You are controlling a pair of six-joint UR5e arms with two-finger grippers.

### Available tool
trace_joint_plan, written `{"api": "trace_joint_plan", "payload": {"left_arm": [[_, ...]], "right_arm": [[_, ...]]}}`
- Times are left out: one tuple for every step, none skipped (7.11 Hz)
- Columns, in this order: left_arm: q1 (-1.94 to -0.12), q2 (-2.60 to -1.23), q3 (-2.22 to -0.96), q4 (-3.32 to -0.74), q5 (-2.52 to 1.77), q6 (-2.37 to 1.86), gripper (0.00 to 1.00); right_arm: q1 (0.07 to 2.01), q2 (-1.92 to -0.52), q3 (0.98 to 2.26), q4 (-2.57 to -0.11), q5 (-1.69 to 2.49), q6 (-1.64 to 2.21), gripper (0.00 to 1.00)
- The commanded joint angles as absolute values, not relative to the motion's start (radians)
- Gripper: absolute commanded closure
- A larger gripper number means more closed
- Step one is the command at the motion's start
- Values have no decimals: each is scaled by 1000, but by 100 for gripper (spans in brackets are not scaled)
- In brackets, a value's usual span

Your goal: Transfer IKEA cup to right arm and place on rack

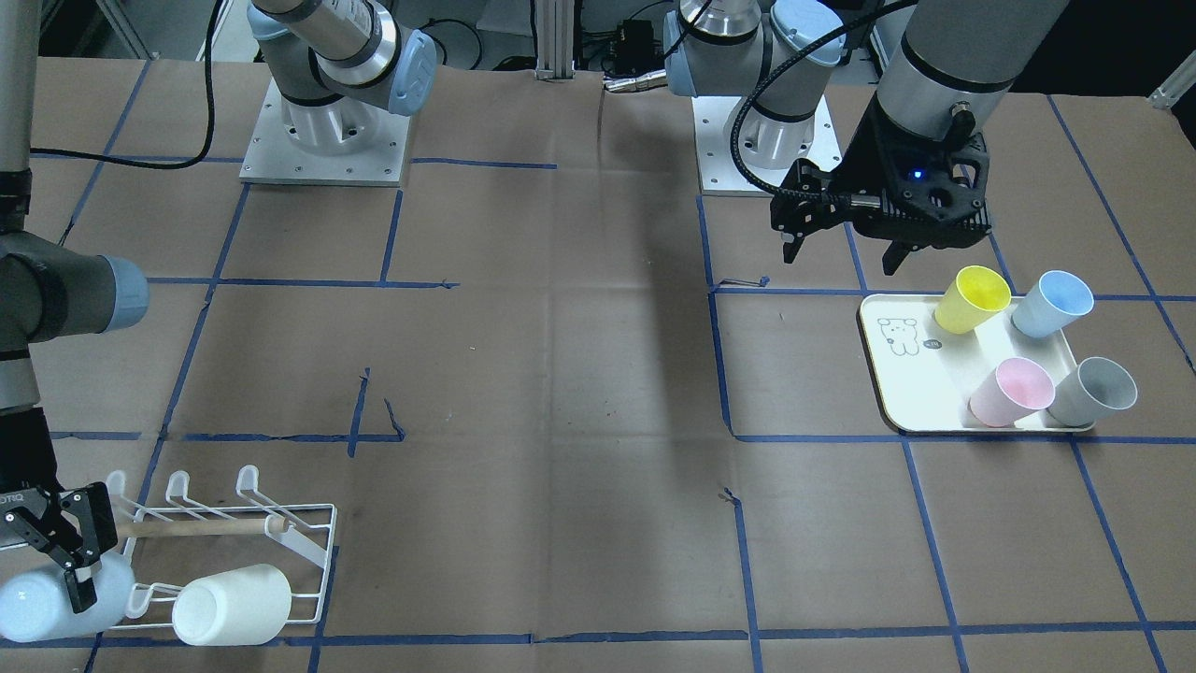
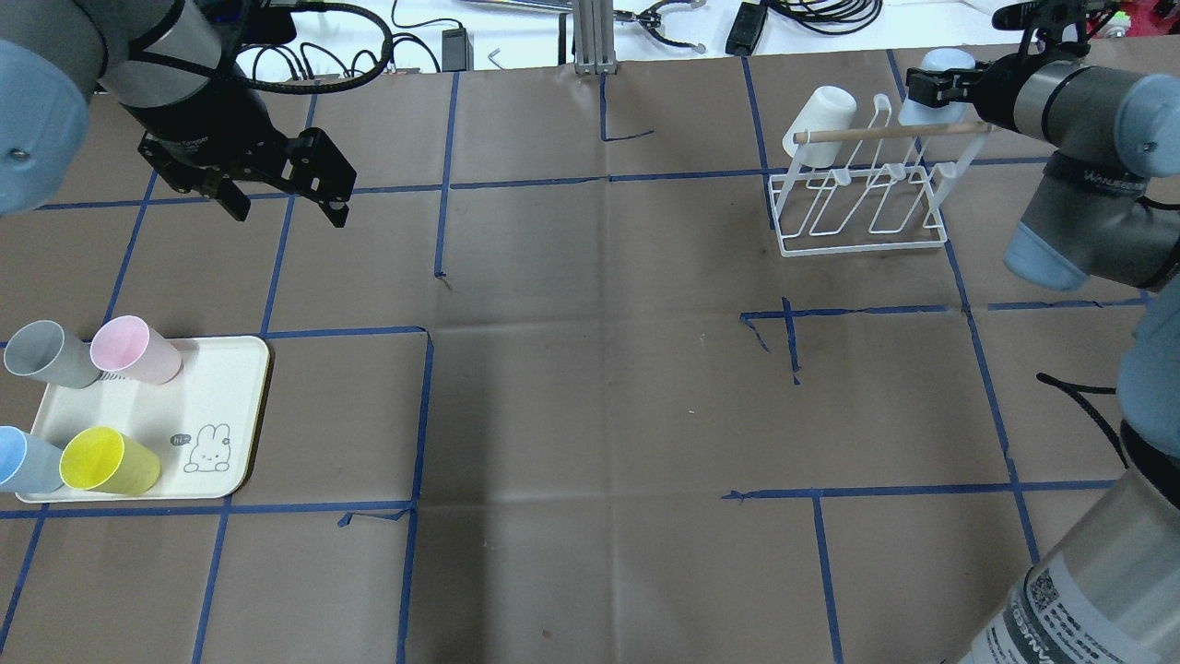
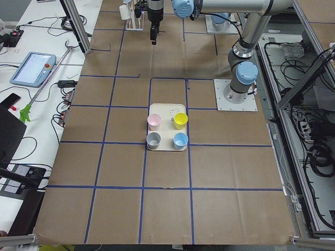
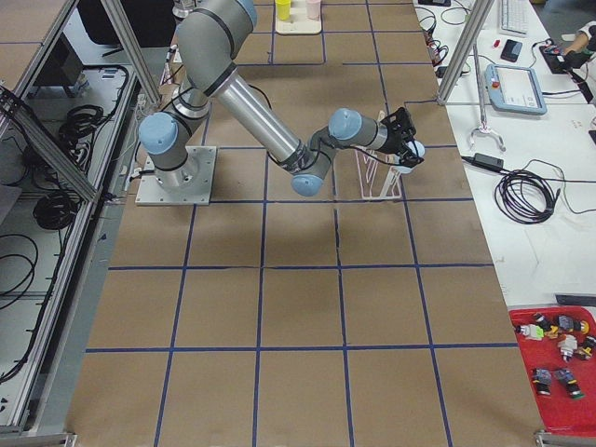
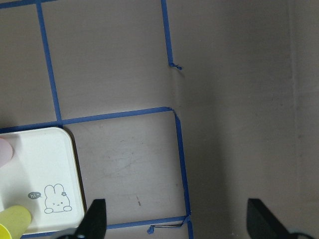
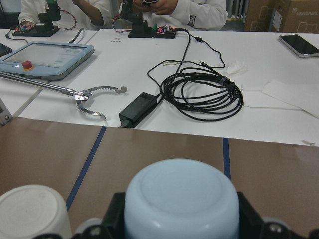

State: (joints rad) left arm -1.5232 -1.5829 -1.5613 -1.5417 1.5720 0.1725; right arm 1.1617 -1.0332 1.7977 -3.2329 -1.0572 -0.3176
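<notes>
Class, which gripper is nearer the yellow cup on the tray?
Left. The left gripper hangs open above the table beside the tray, close to the yellow cup; the right gripper is across the table at the rack, opening around a pale-blue cup.

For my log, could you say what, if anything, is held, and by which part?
The right pincer is letting go of the pale-blue plastic cup; the left pincer holds nothing.
</notes>
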Motion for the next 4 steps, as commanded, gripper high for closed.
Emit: {"api": "trace_joint_plan", "payload": {"left_arm": [[-1523, -1600, -1563, -1540, 1572, 172, 1], [-1523, -1615, -1566, -1529, 1572, 169, 1], [-1523, -1618, -1568, -1523, 1572, 169, 1], [-1523, -1618, -1568, -1523, 1572, 169, 1]], "right_arm": [[1163, -1046, 1796, -3228, -1062, -314, 0], [1166, -1077, 1796, -3217, -1060, -307, 0], [1172, -1107, 1795, -3139, -1061, -310, 0], [1180, -1171, 1795, -3037, -1063, -305, 0]]}}
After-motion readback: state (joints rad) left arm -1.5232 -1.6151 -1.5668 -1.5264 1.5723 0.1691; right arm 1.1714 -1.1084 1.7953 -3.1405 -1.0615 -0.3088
